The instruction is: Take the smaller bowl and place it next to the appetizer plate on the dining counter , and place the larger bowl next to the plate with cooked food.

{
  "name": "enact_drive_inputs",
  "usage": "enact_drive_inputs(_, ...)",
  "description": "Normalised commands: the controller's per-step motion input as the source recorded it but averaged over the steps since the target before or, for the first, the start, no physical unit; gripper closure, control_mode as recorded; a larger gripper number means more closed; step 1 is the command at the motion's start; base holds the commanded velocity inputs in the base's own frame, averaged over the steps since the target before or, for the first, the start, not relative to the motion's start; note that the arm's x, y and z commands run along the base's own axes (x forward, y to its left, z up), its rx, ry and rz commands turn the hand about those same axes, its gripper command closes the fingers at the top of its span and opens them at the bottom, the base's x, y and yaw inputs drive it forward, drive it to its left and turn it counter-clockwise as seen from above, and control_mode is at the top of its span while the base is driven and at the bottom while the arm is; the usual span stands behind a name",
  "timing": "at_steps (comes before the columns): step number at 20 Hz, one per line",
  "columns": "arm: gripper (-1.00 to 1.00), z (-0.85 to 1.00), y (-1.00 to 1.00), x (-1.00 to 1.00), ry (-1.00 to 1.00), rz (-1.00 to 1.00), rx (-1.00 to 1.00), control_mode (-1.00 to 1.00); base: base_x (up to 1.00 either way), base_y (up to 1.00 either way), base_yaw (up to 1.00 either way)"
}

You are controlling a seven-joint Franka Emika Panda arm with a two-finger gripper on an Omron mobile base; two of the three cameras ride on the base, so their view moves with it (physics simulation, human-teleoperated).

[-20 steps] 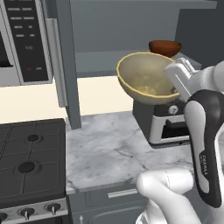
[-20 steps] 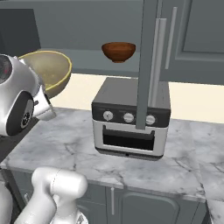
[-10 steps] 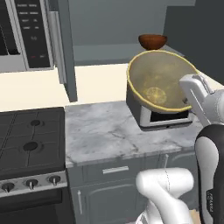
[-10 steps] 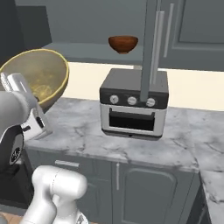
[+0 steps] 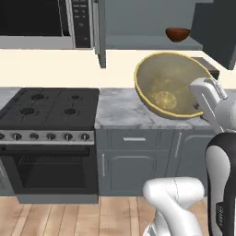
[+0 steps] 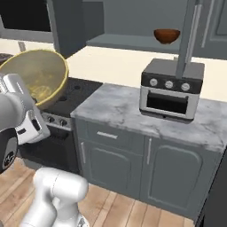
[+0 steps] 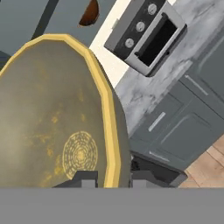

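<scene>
While gripped at its rim, the larger bowl (image 5: 168, 85) is held tilted in the air.
The end effector (image 7: 113, 178) is closed on the bowl's yellow rim, in front of the stove (image 5: 48, 107) and marbled table (image 6: 133, 111). The smaller bowl (image 6: 166, 35) is seen on a shelf (image 6: 133, 42) above the toaster oven (image 6: 172, 89).

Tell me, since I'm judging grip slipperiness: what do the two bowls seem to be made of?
The larger bowl looks like matte glazed ceramic: olive-yellow, speckled, with a printed lemon slice, though that is uncertain. The smaller bowl looks like glossy reddish-brown wood, or wood-look glaze.
</scene>
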Motion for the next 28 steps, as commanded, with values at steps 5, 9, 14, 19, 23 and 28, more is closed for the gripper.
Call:
enact_drive_inputs(5,1.00,0.00,0.00,0.00,0.00,0.00,0.00,1.00,-0.21,0.00,0.93)
enact_drive_inputs(9,1.00,0.00,0.00,0.00,0.00,0.00,0.00,1.00,-0.11,0.00,1.00)
enact_drive_inputs(14,1.00,0.00,0.00,0.00,0.00,0.00,0.00,1.00,-0.01,0.00,1.00)
enact_drive_inputs(19,1.00,0.00,0.00,0.00,0.00,0.00,0.00,1.00,0.27,0.00,0.94)
enact_drive_inputs(23,1.00,0.00,0.00,0.00,0.00,0.00,0.00,1.00,0.61,0.00,0.85)
enact_drive_inputs(28,1.00,0.00,0.00,0.00,0.00,0.00,0.00,1.00,0.74,0.64,0.60)
